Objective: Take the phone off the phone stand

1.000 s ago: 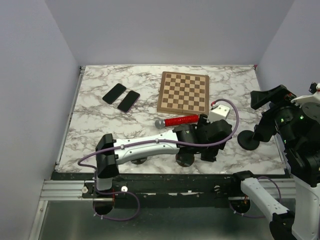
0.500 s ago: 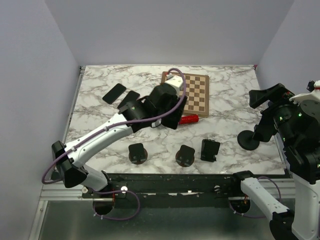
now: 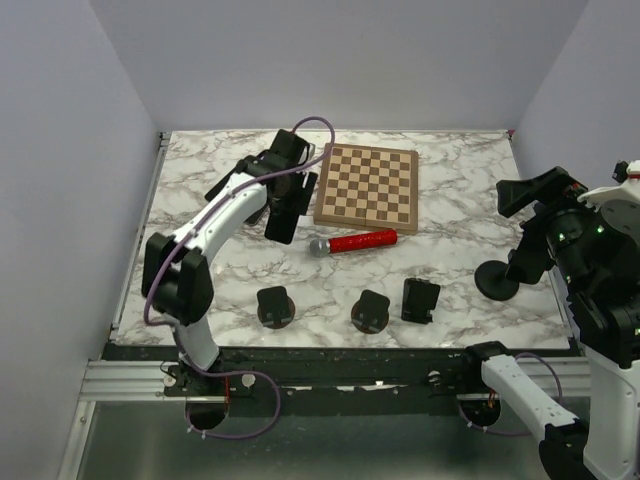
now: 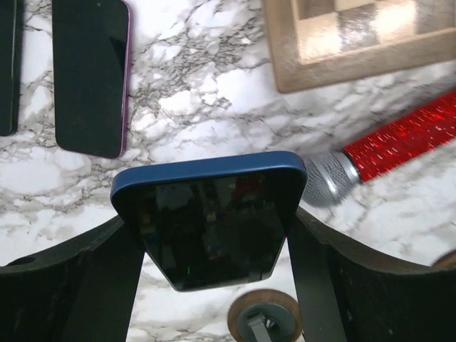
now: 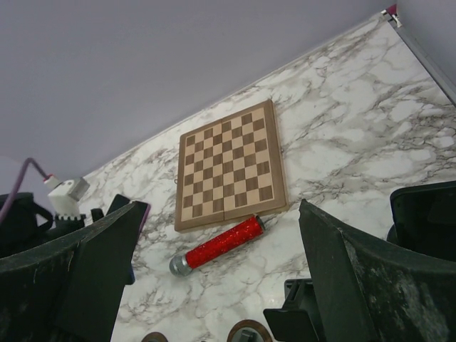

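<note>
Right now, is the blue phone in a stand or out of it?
Out. The left hand holds the blue phone between its fingers, up in the air and well apart from the black stands.

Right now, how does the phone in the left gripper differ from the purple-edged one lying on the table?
Pose: the blue-edged phone is clamped in the left gripper, raised above the marble table. The purple-edged phone lies flat on it, untouched.
Rim: the blue-edged phone's is blue, the purple-edged phone's is purple.
Shared: both have dark, unlit screens.
</note>
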`<state>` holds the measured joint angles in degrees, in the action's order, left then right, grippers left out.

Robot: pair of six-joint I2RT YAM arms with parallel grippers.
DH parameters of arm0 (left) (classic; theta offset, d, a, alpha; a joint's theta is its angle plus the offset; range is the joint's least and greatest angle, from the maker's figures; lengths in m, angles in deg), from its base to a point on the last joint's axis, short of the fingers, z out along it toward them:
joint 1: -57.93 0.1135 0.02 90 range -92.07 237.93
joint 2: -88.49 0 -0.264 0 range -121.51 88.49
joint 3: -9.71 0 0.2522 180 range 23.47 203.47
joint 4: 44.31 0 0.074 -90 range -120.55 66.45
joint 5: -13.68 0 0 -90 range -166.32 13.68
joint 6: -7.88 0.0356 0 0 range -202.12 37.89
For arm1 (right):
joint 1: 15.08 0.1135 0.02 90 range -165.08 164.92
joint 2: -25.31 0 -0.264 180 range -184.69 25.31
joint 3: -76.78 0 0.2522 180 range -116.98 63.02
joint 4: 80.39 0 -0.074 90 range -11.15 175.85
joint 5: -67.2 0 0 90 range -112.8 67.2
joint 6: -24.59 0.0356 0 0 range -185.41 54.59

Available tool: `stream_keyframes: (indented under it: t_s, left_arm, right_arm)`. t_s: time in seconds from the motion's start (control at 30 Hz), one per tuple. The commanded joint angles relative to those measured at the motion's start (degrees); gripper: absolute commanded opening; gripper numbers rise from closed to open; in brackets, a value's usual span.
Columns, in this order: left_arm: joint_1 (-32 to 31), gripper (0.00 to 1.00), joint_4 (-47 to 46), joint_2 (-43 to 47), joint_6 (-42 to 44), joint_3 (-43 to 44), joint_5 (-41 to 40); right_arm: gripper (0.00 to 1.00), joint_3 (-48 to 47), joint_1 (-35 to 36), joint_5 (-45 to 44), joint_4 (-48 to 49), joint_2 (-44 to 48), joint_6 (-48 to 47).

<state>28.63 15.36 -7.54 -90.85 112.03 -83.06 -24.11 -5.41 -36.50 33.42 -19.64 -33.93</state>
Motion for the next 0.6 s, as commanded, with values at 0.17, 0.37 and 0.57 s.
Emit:
stream_keyframes:
  t_s: [0.17,0.37,0.57]
  left_arm:
    - [4.4,0.0,11.6,-24.9,5.7,26.0,6.4]
    - [5.2,0.0,14.1,-30.9,6.0,30.0,6.7]
    - [5.6,0.0,15.2,-34.8,6.9,32.2,4.7]
  right_arm:
    - [1.0,-3.6,-0.2,-1.0,-1.9,-0.5,-0.9]
    - [1.0,-3.6,-0.2,-1.1,-2.5,-0.9,-0.9]
    - [1.0,-2.4,-0.2,-0.7,-2.2,-0.8,-0.9]
